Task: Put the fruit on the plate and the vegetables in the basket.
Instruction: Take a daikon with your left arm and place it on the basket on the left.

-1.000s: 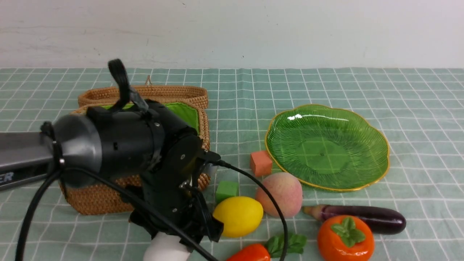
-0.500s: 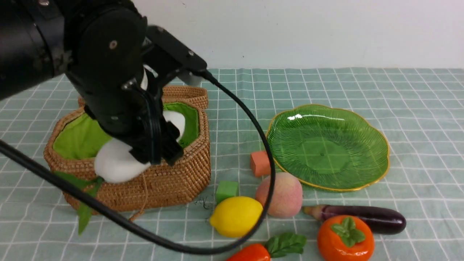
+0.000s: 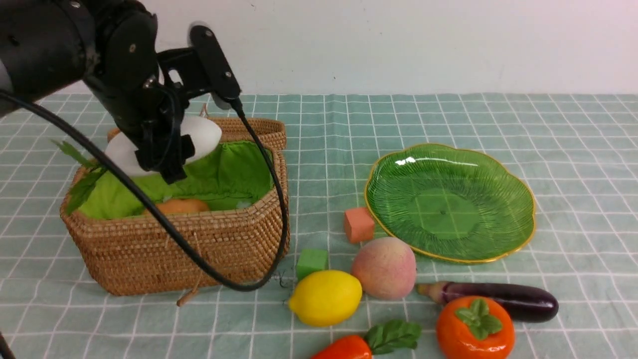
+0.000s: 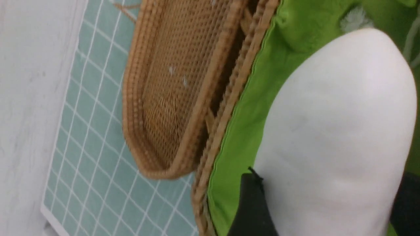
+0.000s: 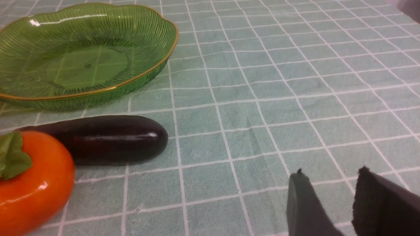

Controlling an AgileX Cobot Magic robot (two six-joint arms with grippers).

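Observation:
My left gripper (image 3: 164, 149) is shut on the white radish (image 3: 202, 135) and holds it crosswise in the air over the open basket (image 3: 199, 249). The radish (image 4: 338, 131) sits between the black fingers (image 4: 249, 203) above the green lining. A brown-orange oval (image 3: 177, 206) lies inside the basket. The lemon (image 3: 326, 297), peach (image 3: 385, 268), persimmon (image 3: 475, 329), eggplant (image 3: 503, 300) and carrot (image 3: 349, 348) lie on the cloth. The plate (image 3: 448, 199) holds nothing. My right gripper (image 5: 331, 171) is open and low over bare cloth, to the right of the eggplant (image 5: 105, 139).
A small orange cube (image 3: 358, 224) and a small green cube (image 3: 312, 263) sit between basket and plate. The basket's lid (image 3: 249, 127) lies open behind it. The left arm's cable (image 3: 239, 284) hangs in front of the basket. A white wall backs the table.
My left arm lifted the radish off the near table edge, up and back. It now hangs higher over the basket's rear half. The oval inside has come into sight.

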